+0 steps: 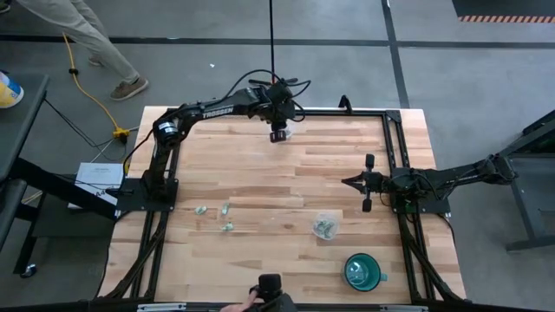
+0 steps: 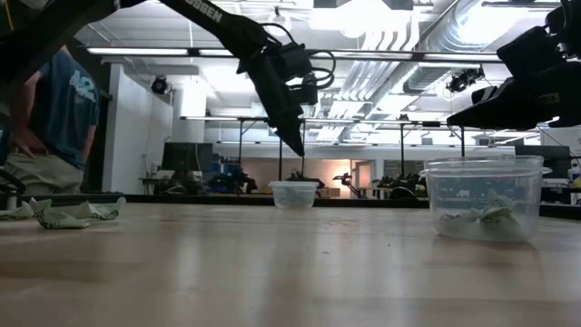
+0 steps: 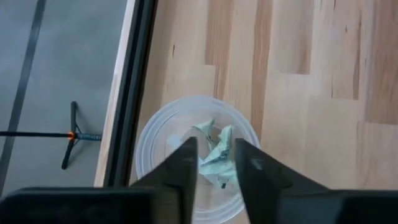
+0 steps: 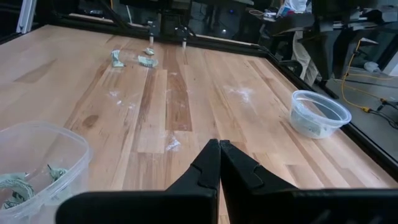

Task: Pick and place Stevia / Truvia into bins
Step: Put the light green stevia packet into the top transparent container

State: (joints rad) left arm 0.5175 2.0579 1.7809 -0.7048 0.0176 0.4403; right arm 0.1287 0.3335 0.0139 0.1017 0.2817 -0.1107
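Left gripper hovered over small round clear plastic cup at table's 12 o'clock edge, fingers slightly spread, nothing pinched. Crumpled pale green-and-white sweetener packets lay inside; long axis unclear. Three more packets loose at 8 o'clock. Right gripper pressed together at 3 o'clock.

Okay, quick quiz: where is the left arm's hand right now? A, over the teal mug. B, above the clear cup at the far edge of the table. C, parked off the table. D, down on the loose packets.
B: in the high view the left hand hangs at the far edge, and its wrist view looks straight down into the clear cup holding packets.
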